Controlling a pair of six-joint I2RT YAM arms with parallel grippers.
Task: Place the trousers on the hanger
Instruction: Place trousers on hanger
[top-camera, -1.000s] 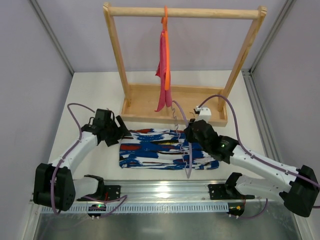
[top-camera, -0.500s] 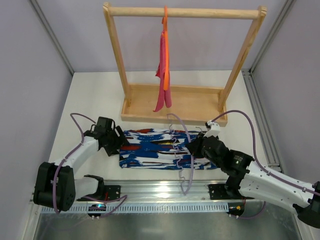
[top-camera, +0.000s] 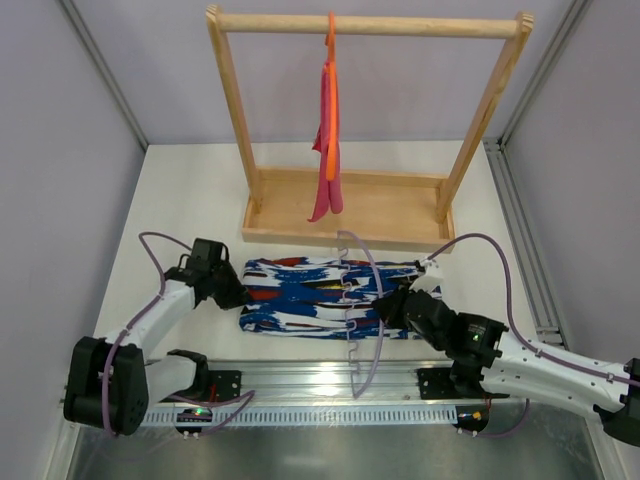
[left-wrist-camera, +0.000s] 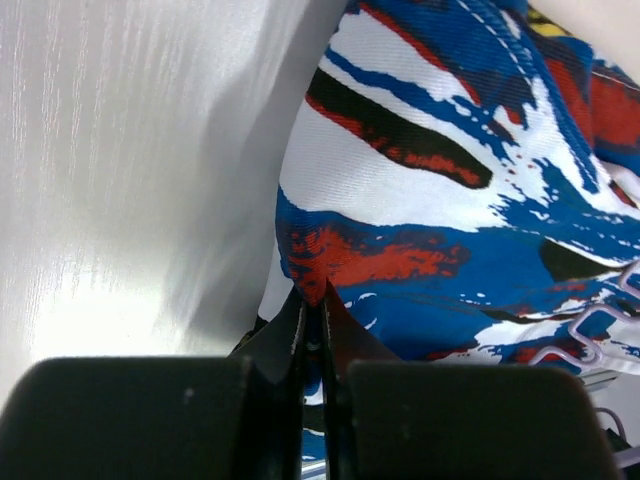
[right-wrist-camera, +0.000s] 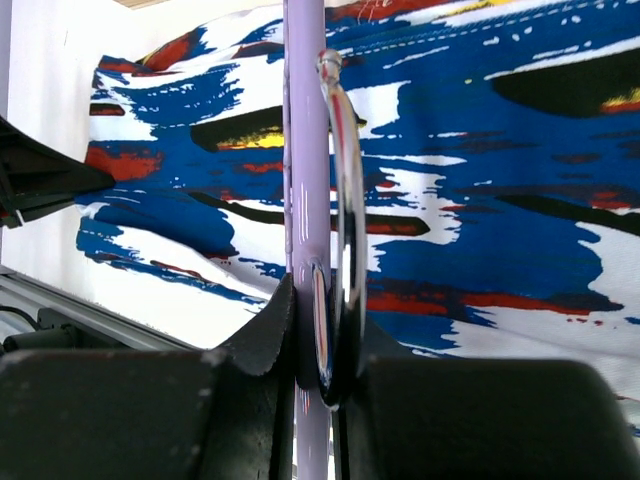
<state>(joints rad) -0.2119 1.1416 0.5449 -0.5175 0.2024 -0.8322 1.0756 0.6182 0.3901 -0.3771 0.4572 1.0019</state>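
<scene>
The trousers (left-wrist-camera: 430, 190) are pinched by the left gripper (left-wrist-camera: 311, 305); the hanger (right-wrist-camera: 303, 120) is squeezed by the right gripper (right-wrist-camera: 318, 300).

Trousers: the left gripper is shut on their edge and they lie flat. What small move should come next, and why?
Probably raise the left gripper a little, lifting the pinched edge of the trousers off the table. The cloth lies flat, and the right gripper holds the hanger over it, so the hanger seems to need a gap to pass under.

No readable text anywhere — none at all.
</scene>
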